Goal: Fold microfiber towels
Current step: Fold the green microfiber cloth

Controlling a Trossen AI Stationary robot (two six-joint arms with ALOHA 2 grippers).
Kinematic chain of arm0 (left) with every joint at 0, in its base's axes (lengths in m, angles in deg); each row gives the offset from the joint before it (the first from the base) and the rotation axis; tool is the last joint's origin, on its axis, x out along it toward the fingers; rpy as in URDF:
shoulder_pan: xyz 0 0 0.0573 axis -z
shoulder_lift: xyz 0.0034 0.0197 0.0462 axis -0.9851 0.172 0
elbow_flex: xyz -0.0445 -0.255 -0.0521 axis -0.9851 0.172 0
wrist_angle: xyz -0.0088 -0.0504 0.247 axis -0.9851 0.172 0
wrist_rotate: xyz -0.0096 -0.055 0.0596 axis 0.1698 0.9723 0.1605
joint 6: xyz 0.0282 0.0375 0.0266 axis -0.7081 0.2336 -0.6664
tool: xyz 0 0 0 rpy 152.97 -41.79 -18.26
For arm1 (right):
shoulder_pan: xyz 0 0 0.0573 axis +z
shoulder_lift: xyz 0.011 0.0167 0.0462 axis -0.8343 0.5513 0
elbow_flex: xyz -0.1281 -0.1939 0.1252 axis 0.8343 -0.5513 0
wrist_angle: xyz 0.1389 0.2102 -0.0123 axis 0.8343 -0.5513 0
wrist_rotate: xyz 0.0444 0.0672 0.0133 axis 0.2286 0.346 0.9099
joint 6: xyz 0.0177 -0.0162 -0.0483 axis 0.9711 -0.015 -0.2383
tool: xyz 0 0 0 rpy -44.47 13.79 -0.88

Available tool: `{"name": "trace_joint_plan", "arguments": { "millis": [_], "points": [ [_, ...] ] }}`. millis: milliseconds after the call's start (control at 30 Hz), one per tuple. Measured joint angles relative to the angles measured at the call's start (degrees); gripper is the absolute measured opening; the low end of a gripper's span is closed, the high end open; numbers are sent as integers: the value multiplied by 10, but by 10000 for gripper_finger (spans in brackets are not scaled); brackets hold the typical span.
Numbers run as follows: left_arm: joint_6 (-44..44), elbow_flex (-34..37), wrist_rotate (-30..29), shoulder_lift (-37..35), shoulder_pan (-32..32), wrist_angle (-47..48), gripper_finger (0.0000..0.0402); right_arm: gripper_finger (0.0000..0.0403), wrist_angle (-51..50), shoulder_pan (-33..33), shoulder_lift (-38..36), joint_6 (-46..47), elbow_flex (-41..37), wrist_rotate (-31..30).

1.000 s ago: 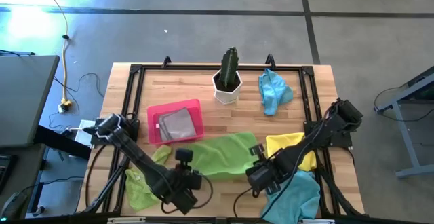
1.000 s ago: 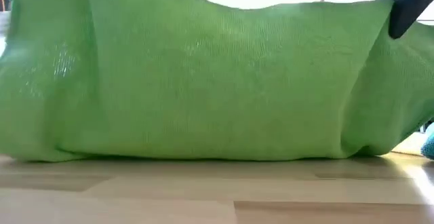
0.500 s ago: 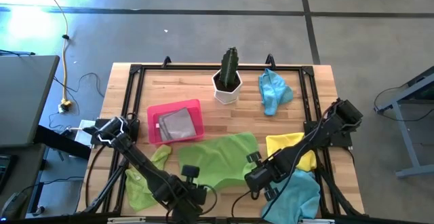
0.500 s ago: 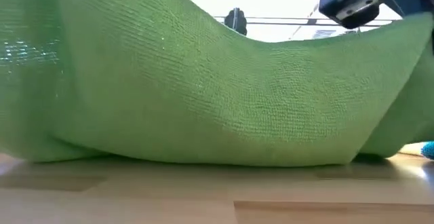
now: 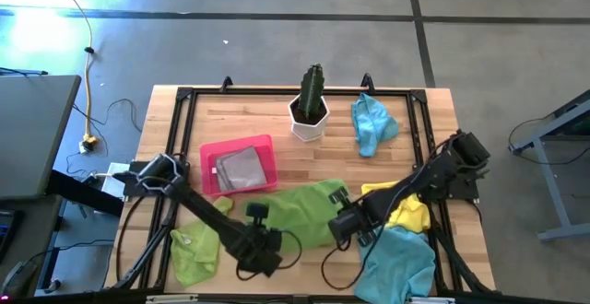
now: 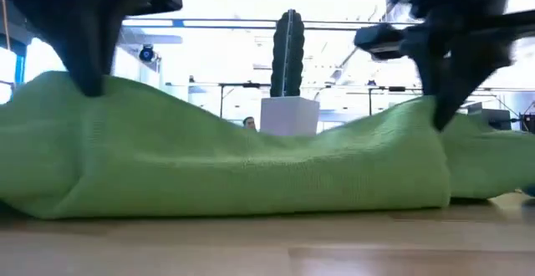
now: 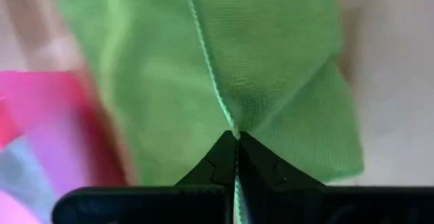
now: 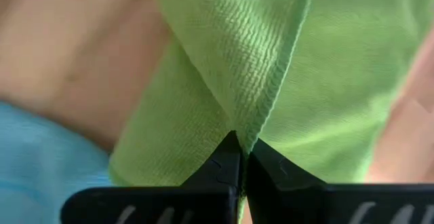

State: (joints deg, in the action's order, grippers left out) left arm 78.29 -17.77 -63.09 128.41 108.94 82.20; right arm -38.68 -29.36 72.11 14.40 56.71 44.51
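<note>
A lime green microfiber towel (image 5: pixel 300 210) lies across the middle of the table, doubled, with its near fold (image 6: pixel 251 199) resting on the wood. My left gripper (image 5: pixel 264 241) is shut on its left end (image 6: pixel 90 88). My right gripper (image 5: pixel 344 225) is shut on its right end (image 6: pixel 438 119). Between them the towel's held top edge sags. Other towels lie about: a grey one (image 5: pixel 241 167) in the pink tray, a lime green one (image 5: pixel 195 249) near left, a yellow one (image 5: pixel 407 208), and light blue ones near right (image 5: pixel 401 260) and far right (image 5: pixel 371 124). My left gripper pinches the towel's stitched hem (image 7: pixel 232 125) between its two fingertips, from above, pointing steeply down. The left end is held a little above the table and the rest lies on the wood, slack. My right gripper pinches the stitched hem (image 8: pixel 263 125) at the towel's right end between its two fingertips, coming down steeply from above. That end stands raised in a peak (image 6: pixel 422 109); the cloth below it rests on the table, slack.
A pink tray (image 5: pixel 212 152) stands left of centre. A cactus in a white pot (image 5: pixel 310 109) stands at the far middle. A black frame (image 5: pixel 180 101) runs round the table top. Bare wood shows along the near edge (image 6: pixel 267 247).
Both grippers, still shut on the green towel, have come down and a little toward the far edge. The towel's held edge, raised high a second ago, has sunk and gone over the rest of the cloth. The towel now lies low and doubled, sagging in the middle.
</note>
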Motion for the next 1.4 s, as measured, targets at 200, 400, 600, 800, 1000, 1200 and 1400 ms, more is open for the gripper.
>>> {"name": "trace_joint_plan", "arguments": {
  "millis": [200, 400, 600, 800, 1000, 1200, 1400],
  "points": [
    [1, 1, -26, 0, -26, 32, 1, 0, -2, -57, 0, -60, 0, -5],
    [-4, 38, -30, 0, -46, 30, 1, 0, -8, -104, 0, -101, 0, -5],
    [10, 68, -67, 0, -72, 30, 1, 0, -9, -139, 0, -135, 0, -5],
    [7, 73, -73, 0, -95, 44, 1, 0, -9, -177, 0, -150, 0, -3],
    [21, 73, -78, 0, -106, 60, 1, 0, -9, -208, 0, -149, 0, 37],
    [33, 73, -92, 0, -116, 58, 1, 2, -3, -220, 5, -149, 0, 55],
    [42, 73, -82, 0, -120, 59, 17, 46, -4, -220, 17, -146, 0, 43]
  ]
}}
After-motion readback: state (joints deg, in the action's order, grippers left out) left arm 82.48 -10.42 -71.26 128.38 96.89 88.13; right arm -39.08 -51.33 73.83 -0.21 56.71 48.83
